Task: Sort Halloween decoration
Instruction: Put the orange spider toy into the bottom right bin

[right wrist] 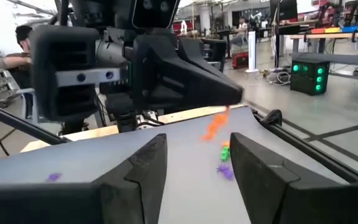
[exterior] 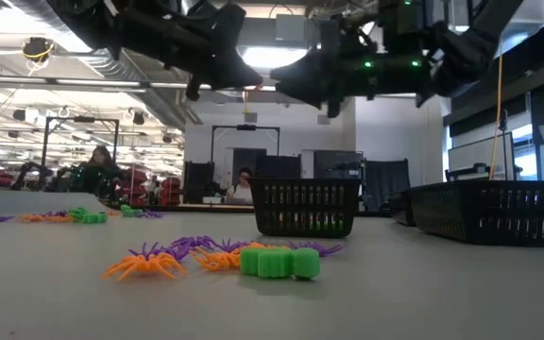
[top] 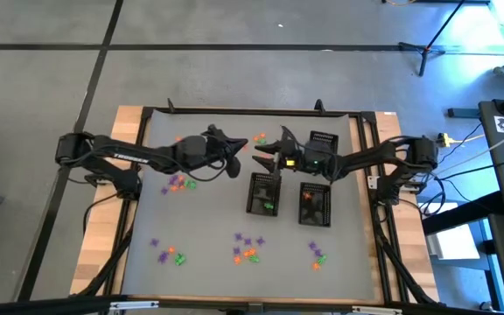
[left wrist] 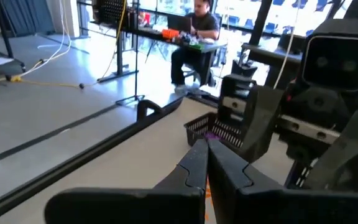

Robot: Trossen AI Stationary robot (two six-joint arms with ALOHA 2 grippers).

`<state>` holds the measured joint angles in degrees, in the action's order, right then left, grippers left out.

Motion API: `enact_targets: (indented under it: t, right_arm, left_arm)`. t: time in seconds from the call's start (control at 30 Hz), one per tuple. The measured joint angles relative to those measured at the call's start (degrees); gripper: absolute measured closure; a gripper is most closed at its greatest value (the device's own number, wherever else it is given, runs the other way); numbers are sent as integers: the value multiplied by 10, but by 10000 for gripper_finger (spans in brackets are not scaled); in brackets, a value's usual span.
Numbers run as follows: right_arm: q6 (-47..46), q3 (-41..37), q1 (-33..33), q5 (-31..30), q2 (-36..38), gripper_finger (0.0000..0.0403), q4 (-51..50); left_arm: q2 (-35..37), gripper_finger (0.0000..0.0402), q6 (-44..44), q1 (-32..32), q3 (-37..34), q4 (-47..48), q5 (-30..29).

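The Halloween decoration is many tiny orange, green and purple trinkets lying in loose groups on the grey table (top: 208, 219), such as one group at the left (top: 178, 183) and one near the front (top: 248, 248). My left gripper (top: 241, 156) is above the table's middle, shut on one orange trinket (right wrist: 216, 126). My right gripper (right wrist: 197, 149) faces it from the right, open, with nothing between its fingers. Three black mesh baskets stand under and beside the right arm: far (top: 322, 144), middle (top: 263, 193) and near right (top: 315, 203). My left gripper pinches the orange trinket by its upper end (right wrist: 226, 111) between the tips of its two shut fingers. The fingers lie about level and point toward the table's right side. The trinket hangs below the fingertips, clear of the table.
The far basket (left wrist: 213, 129) holds purple pieces, the middle one green, the near right one orange. More trinkets lie at the front left (top: 166, 255), front right (top: 316, 254) and far side (top: 258, 138). The two grippers are close together, tip to tip. People sit beyond the table.
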<state>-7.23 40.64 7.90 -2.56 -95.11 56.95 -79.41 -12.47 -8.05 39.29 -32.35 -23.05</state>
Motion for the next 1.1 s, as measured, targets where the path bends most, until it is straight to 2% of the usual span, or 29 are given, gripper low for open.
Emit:
enact_targets:
  t: [0.3,0.63,0.77,0.97,1.03,1.1]
  right_arm:
    - [0,77,0,-76,-40,230,-94]
    - [1,86,0,-73,-53,238,-96]
    - [5,86,0,-69,-53,282,-97]
    - [16,86,0,-42,-53,383,-104]
    - [16,86,0,-39,-53,395,-106]
    - [16,86,0,-39,-53,386,-108]
  left_arm:
    - [-9,401,-4,8,0,-8,1]
    - [-9,401,6,20,0,-11,1]
    - [-9,401,6,20,0,-8,1]
    - [-9,401,6,20,0,-4,2]
    - [-9,401,7,20,0,-3,2]
    - [-9,401,10,20,0,-2,2]
